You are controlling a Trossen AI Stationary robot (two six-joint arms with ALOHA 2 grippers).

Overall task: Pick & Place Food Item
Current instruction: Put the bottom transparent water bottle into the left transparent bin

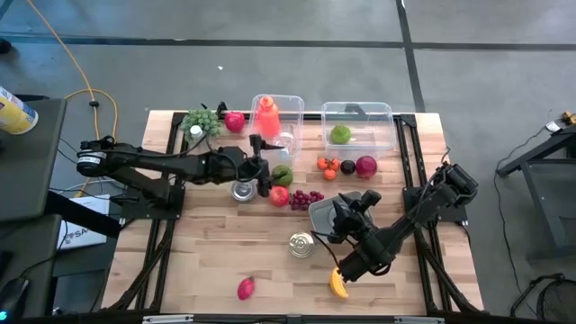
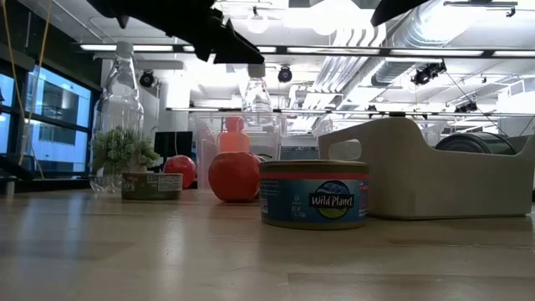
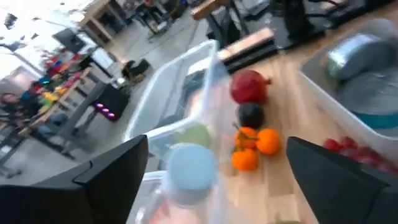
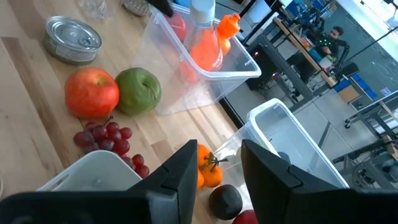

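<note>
A clear plastic bottle (image 3: 186, 171) with a pale cap stands in the left clear bin (image 1: 290, 101), beside an orange bottle (image 1: 266, 115). My left gripper (image 1: 263, 164) reaches in level from the table's left. It is wide open, with one finger on each side of the bottle's cap, apart from it. My right gripper (image 1: 345, 214) hovers over the white tray (image 1: 321, 216). It is narrowly open with nothing between its fingers (image 4: 180, 177). On the table lie a green apple (image 4: 139, 91), a red apple (image 4: 92, 92), red grapes (image 4: 109, 140) and tangerines (image 3: 255, 146).
A second clear bin (image 1: 387, 117) at the far right holds a green fruit (image 1: 340, 135). A pomegranate (image 1: 366, 166) and a dark fruit (image 1: 347, 167) lie near it. A green plant, two cans (image 1: 243, 190) (image 1: 301, 245), a banana (image 1: 337, 285) and a pink fruit (image 1: 246, 288) lie about.
</note>
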